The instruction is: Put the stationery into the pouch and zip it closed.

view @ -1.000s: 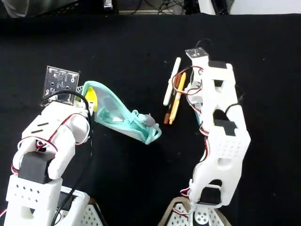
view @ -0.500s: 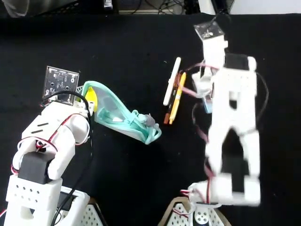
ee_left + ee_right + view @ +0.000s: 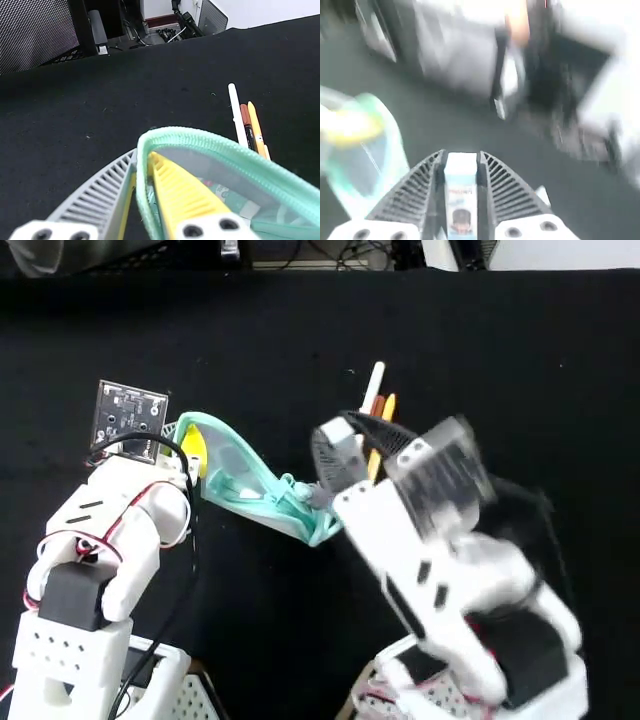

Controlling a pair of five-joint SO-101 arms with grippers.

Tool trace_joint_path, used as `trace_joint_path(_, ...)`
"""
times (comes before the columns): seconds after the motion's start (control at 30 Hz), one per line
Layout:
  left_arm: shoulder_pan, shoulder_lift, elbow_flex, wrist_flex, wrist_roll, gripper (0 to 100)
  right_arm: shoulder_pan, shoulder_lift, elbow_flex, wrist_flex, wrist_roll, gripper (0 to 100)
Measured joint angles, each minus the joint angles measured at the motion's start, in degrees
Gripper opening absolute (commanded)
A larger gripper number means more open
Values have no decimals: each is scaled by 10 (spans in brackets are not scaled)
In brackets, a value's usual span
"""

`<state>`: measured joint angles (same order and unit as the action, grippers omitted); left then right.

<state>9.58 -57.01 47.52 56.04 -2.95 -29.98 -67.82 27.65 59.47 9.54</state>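
A mint-green pouch [image 3: 262, 490] lies on the black table with its mouth open. My left gripper [image 3: 195, 453] is shut on the pouch's rim at its left end; in the left wrist view the left gripper [image 3: 142, 202] has its grey and yellow fingers clamping the green zipper edge of the pouch [image 3: 220, 147]. My right gripper [image 3: 461, 182] is shut on a small white and blue eraser [image 3: 461, 192], with the pouch [image 3: 362, 150] ahead of it. The right arm [image 3: 440, 540] hangs over the table just right of the pouch. A white pen, a brown pen and an orange pen [image 3: 378, 390] lie beyond it, the pens [image 3: 246, 125] side by side.
A small circuit board [image 3: 128, 412] sits at the left arm's wrist. Both arm bases [image 3: 80, 670] stand at the table's near edge. The table's far edge borders dark equipment and cables [image 3: 165, 27].
The right arm has swung left from beside the pens to over them, close to the pouch, carrying the eraser. The left arm and the pouch have stayed still.
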Motion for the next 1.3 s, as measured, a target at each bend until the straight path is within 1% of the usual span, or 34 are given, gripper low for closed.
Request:
trace_joint_path(0.13, 0, 0, 0, 0, 0, 32, -91, -21, 59, -139, -2, 14)
trace_joint_path(0.2, 0, 0, 0, 0, 0, 32, -125, -25, 91, -197, -3, 14)
trace_joint_path(0.37, 0, 0, 0, 0, 0, 32, -165, -25, 165, -306, -1, 14)
trace_joint_path(0.5, 0, 0, 0, 0, 0, 31, -168, -25, 221, -353, 17, 14)
trace_joint_path(0.67, 0, 0, 0, 0, 0, 31, -168, -25, 284, -361, 19, 14)
trace_joint_path(0.87, 0, 0, 0, 0, 0, 30, -166, -25, 291, -361, 19, 16)
trace_joint_path(0.93, 0, 0, 0, 0, 0, 30, -164, -25, 290, -352, 19, 53)
trace_joint_path(1.07, 0, -1, 0, 0, 0, 30, -164, -20, 235, -256, 19, 198)
trace_joint_path(1.17, 0, -4, 1, 0, 0, 30, -162, 2, 183, -179, 19, 193)
trace_joint_path(1.3, 0, -5, 5, 0, 0, 30, -162, 31, 122, -141, 19, 162)
